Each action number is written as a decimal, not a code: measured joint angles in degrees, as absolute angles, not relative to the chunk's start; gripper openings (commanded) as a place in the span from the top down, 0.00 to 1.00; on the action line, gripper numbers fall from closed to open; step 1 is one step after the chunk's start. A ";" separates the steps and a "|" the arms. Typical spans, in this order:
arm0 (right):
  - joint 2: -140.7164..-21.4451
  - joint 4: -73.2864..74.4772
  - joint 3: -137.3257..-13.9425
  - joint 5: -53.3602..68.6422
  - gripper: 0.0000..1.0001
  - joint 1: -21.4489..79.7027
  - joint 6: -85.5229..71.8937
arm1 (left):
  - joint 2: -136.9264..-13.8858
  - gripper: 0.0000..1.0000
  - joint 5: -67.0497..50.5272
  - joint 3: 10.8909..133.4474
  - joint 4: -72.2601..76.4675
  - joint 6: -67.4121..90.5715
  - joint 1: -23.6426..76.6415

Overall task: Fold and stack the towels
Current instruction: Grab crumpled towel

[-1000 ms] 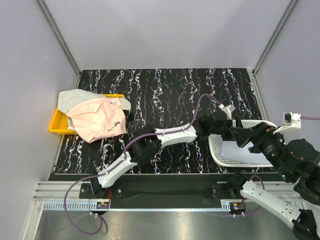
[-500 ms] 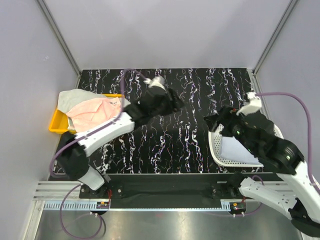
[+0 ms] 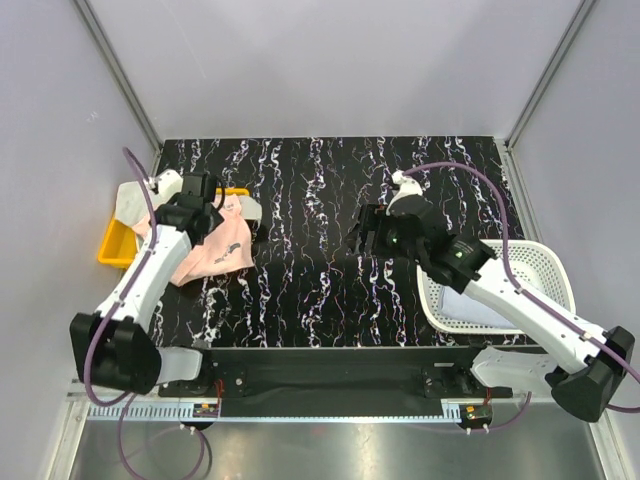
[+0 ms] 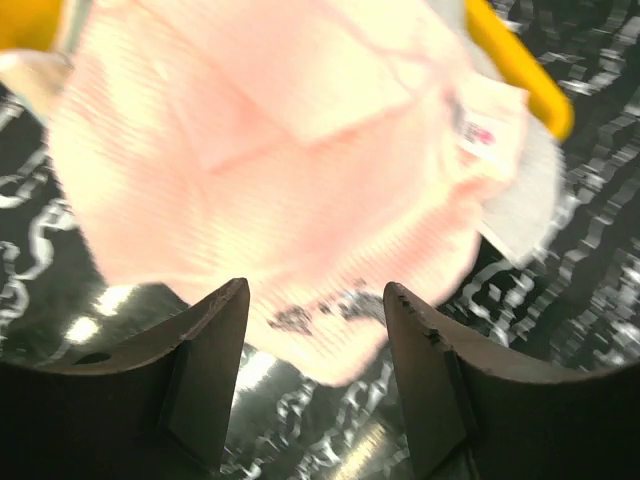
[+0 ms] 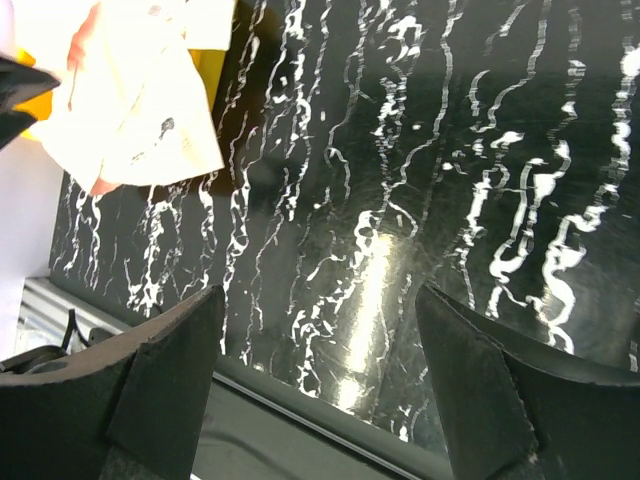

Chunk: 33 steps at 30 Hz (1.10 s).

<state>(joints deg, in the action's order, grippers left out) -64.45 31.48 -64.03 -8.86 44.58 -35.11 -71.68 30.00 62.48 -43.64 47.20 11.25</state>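
A pale pink towel (image 3: 205,248) lies crumpled over the front of the yellow tray (image 3: 112,248) and spills onto the table. A whitish towel (image 3: 138,196) lies under it in the tray. My left gripper (image 3: 203,200) hovers open and empty just above the pink towel (image 4: 270,160), its fingers (image 4: 215,370) apart from the cloth. My right gripper (image 3: 367,236) is open and empty above the bare table middle (image 5: 320,295); the pink towel (image 5: 140,110) shows far to its left. Another pale towel (image 3: 475,305) lies in the white mesh basket (image 3: 545,262).
The table is black with white marbling (image 3: 320,190), walled at the back and sides. The yellow tray rim (image 4: 510,70) and a whitish towel corner (image 4: 525,205) lie to the right of the pink towel. The metal front rail (image 5: 300,410) runs along the table's front edge.
My left arm has swung from the right side across to the left, over the tray pile. My right arm has moved from over the basket out to the table middle. The towels have not moved.
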 measured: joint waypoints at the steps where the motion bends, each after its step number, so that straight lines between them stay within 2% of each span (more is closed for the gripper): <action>1: -65.08 30.81 -63.94 -8.32 0.16 44.58 -35.07 | -73.19 0.39 30.70 63.31 -44.23 46.33 10.24; 15: -66.15 26.72 -60.95 -6.37 0.16 44.56 -34.54 | -93.58 0.37 34.81 76.99 -44.69 36.49 4.73; 17: -66.15 26.48 -60.69 -6.37 0.16 44.56 -34.48 | -95.24 0.44 34.89 77.32 -44.40 35.79 4.45; 20: -66.15 26.00 -60.51 -6.37 0.16 44.56 -34.48 | -96.51 0.63 34.92 77.41 -44.16 34.68 4.34; 21: -66.17 25.85 -60.47 -6.37 0.16 44.56 -34.48 | -96.64 0.77 34.94 77.54 -44.03 34.33 4.34; 24: -66.17 25.41 -60.25 -6.39 0.17 44.56 -34.50 | -96.66 0.98 35.31 78.32 -44.05 33.71 4.25; 33: -66.24 25.10 -59.92 -6.55 0.18 44.56 -34.46 | -93.60 1.00 35.18 79.61 -46.68 32.75 4.78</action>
